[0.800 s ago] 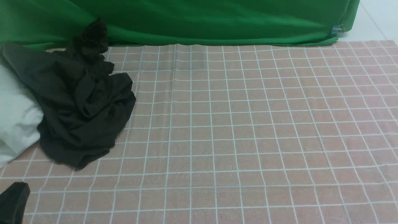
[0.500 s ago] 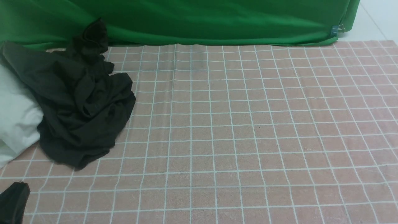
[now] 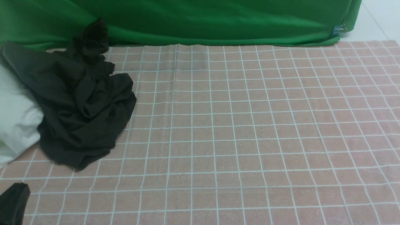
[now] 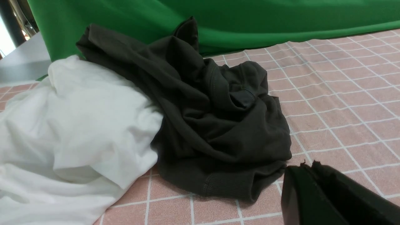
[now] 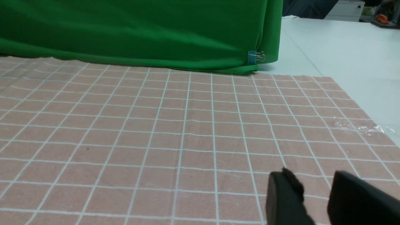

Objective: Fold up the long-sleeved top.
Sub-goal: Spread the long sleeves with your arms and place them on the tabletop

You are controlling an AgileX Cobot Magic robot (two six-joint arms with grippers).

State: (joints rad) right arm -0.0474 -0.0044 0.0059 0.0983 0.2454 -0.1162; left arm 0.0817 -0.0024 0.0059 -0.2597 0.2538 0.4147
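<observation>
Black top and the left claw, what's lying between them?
Only bare pink checked tablecloth lies between the long-sleeved top and left claw, in the front view.

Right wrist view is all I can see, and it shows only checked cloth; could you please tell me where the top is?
Observer: The top lies crumpled, far to the robot's left.
Operator: Is anything else against it?
Observer: Yes, it drapes partly over a white bundle.
Operator: And the left end effector?
Observer: The left end effector is shut and empty, just short of the top.
</observation>
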